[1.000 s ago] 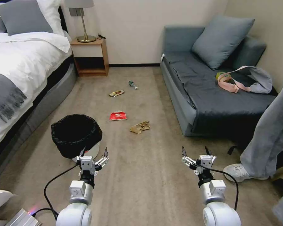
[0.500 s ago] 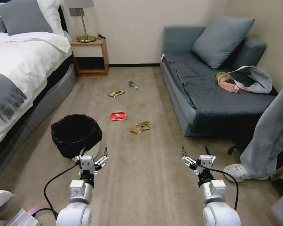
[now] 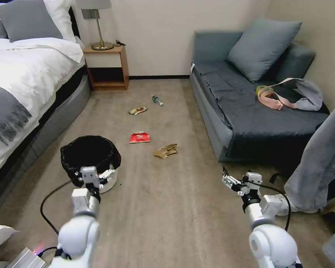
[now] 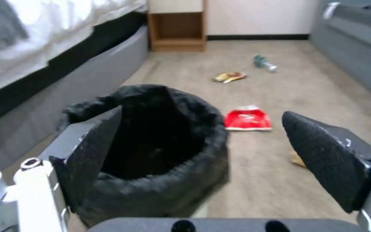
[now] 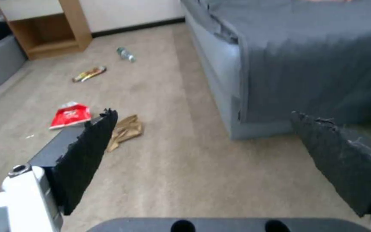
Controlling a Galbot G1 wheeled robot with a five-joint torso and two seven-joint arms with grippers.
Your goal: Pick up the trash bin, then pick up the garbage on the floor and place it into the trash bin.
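Observation:
The trash bin (image 3: 90, 156), white with a black bag over its rim, stands on the carpet near the bed. My left gripper (image 3: 96, 174) is open at the bin's near side; in the left wrist view the left gripper (image 4: 207, 158) has the trash bin (image 4: 151, 145) just ahead, partly between its fingers. The garbage lies beyond: a red wrapper (image 3: 139, 137), a brown paper bag (image 3: 166, 150), a gold wrapper (image 3: 137, 110) and a small bottle (image 3: 157, 100). My right gripper (image 3: 236, 180) hangs open over bare carpet near the sofa's corner.
A bed (image 3: 22, 85) runs along the left and a wooden nightstand (image 3: 106, 67) stands at the far wall. A grey sofa (image 3: 249, 108) carrying a bag lines the right side. A person's leg and shoe (image 3: 316, 163) stand at the right edge, close to my right arm.
My left arm has swung left and forward until its gripper reached the bin. My right arm has moved right and slightly forward. Both grippers stay open.

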